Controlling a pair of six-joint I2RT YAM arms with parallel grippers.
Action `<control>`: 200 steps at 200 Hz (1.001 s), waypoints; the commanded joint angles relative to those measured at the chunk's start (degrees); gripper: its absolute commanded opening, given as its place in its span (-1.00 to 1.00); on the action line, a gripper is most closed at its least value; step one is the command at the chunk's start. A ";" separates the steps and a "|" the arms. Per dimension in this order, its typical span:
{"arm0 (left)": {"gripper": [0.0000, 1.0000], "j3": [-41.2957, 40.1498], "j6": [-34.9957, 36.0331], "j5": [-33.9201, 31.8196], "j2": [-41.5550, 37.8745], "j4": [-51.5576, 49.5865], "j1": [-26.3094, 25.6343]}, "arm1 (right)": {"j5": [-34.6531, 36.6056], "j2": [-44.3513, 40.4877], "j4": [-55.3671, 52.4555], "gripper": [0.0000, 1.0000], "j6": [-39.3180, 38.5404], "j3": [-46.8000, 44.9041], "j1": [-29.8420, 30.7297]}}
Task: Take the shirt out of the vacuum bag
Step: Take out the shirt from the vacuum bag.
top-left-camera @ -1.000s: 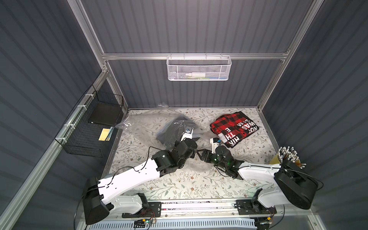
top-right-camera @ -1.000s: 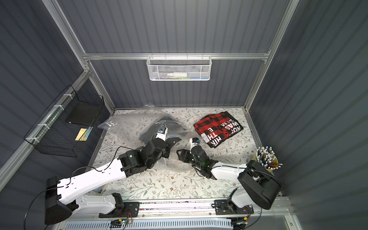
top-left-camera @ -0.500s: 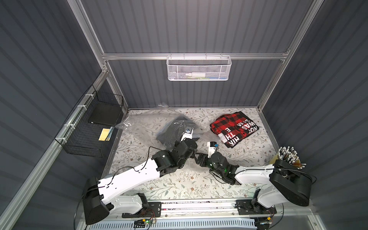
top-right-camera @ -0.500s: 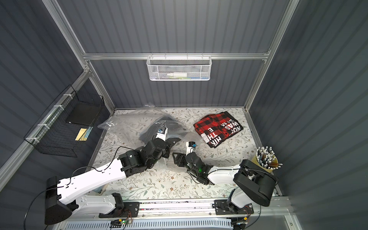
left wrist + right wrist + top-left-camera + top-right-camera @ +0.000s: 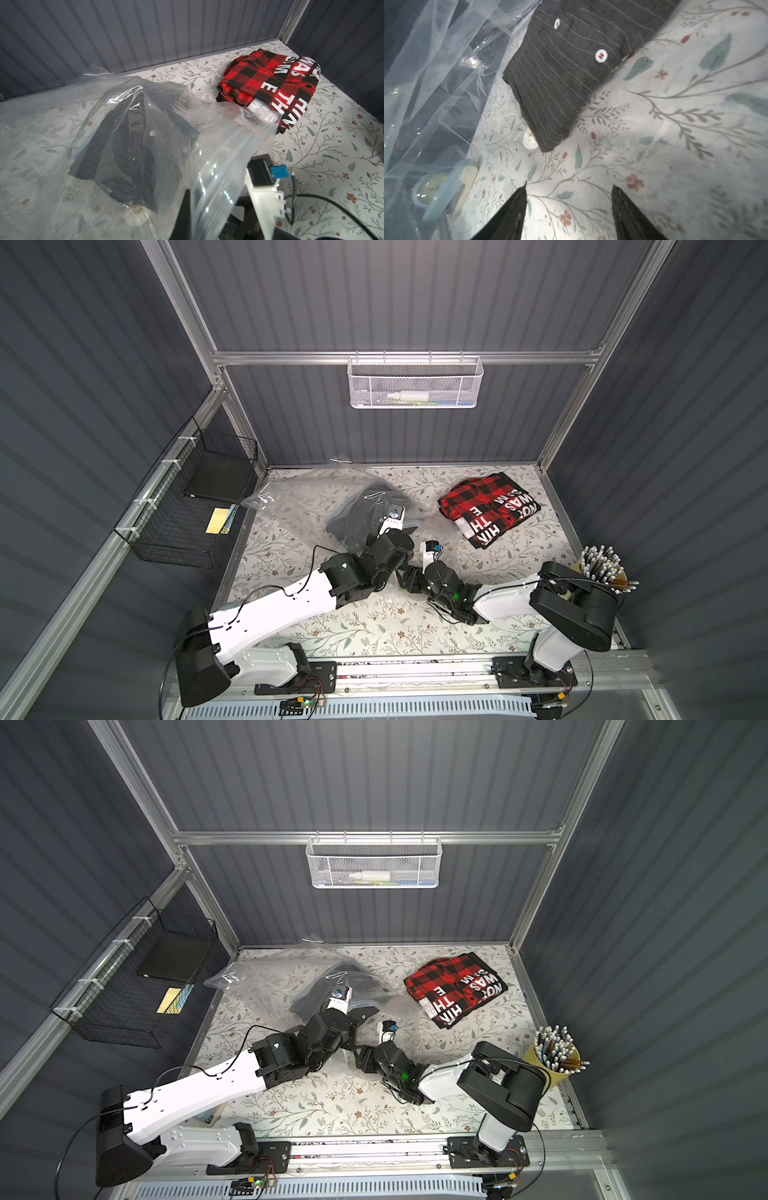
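The dark striped shirt point(image 5: 560, 68), soft, light and floppy, is lying inside the vacuum bag point(image 5: 291, 497) at centre frame; its near corner looks easiest to pinch. The left jaws are clamping shut on the slippery bag's lifted mouth; the right jaws are hovering wide apart, empty.

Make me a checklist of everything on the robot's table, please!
Surface: flowery table.
Job's things: dark shirt inside clear bag.
Clutter: red checked shirt beside the bag; cup of pens.
Hands: left hand shut on the bag's edge; right hand open, facing the dark shirt.
Cables: black cable looping over left arm.
Surroundings: white basket on back wall; black wire basket on side wall.
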 commanded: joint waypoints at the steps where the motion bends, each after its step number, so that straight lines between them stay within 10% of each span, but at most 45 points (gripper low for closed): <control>1: -1.00 0.26 -0.69 -0.54 -0.79 0.26 -0.24 | 0.15 2.10 2.12 0.34 -2.21 3.06 0.16; 200: -1.00 -0.68 -0.94 -1.16 -1.15 -1.38 -0.24 | -12.05 23.67 6.27 0.33 -0.30 22.83 -11.46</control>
